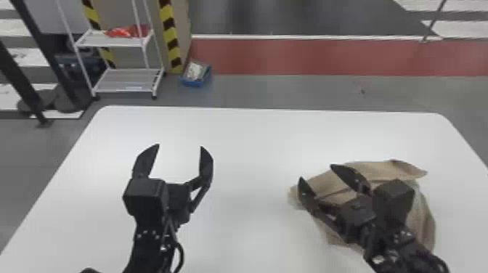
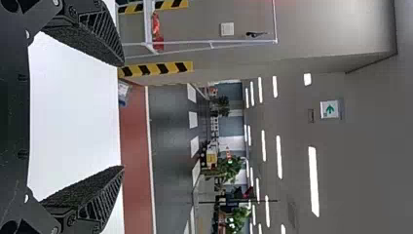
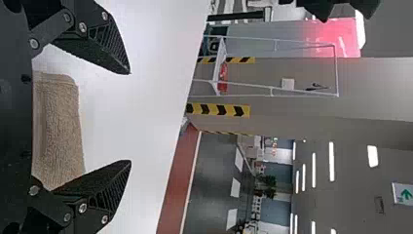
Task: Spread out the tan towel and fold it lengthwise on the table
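Note:
The tan towel lies bunched and partly folded on the right side of the table. Over its left part is my right gripper, open, its forearm covering some of the cloth. In the right wrist view, towel fabric shows beyond the palm of the open right gripper, with nothing pinched. My left gripper is above the left half of the table, well away from the towel, its fingers wide apart; the left wrist view shows white tabletop between the tips of the left gripper.
The white table spans the work area, its far edge beyond both grippers. On the floor behind stand a white wire shelf and a blue bin. In the right wrist view, black tips of the other gripper show at the top edge.

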Action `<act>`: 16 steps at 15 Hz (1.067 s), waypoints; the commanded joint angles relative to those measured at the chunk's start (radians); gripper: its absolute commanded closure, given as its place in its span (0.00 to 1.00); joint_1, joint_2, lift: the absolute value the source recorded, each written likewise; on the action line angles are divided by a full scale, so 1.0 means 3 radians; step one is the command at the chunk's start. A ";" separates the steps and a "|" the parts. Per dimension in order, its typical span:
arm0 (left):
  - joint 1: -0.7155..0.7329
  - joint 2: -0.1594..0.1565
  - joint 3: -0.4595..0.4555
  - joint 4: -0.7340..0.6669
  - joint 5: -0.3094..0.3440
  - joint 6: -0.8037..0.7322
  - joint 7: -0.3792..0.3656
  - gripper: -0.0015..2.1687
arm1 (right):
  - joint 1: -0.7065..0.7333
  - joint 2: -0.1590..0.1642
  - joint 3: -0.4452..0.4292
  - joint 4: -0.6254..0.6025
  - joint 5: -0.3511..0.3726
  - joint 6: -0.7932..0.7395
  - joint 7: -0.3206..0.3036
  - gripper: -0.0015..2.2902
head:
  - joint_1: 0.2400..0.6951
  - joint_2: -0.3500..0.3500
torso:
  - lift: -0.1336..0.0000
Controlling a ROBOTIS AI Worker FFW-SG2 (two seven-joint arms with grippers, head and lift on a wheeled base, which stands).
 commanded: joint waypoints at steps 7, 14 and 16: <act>0.0000 0.0006 0.0011 0.0057 0.0012 -0.0036 -0.0090 0.07 | -0.0153 0.0003 0.0134 0.0174 0.0298 0.0652 0.0025 0.14 | 1.00 0.54 | 0.07; -0.0030 0.0031 0.0006 0.0072 0.0027 -0.0046 -0.0090 0.07 | -0.0230 0.0003 0.0139 0.0107 0.0396 0.1071 0.0045 0.23 | 1.00 0.53 | 0.07; -0.0030 0.0037 0.0006 0.0067 0.0027 -0.0046 -0.0090 0.07 | -0.0215 0.0003 0.0139 0.0056 0.0390 0.1071 0.0035 0.37 | 1.00 0.53 | 0.07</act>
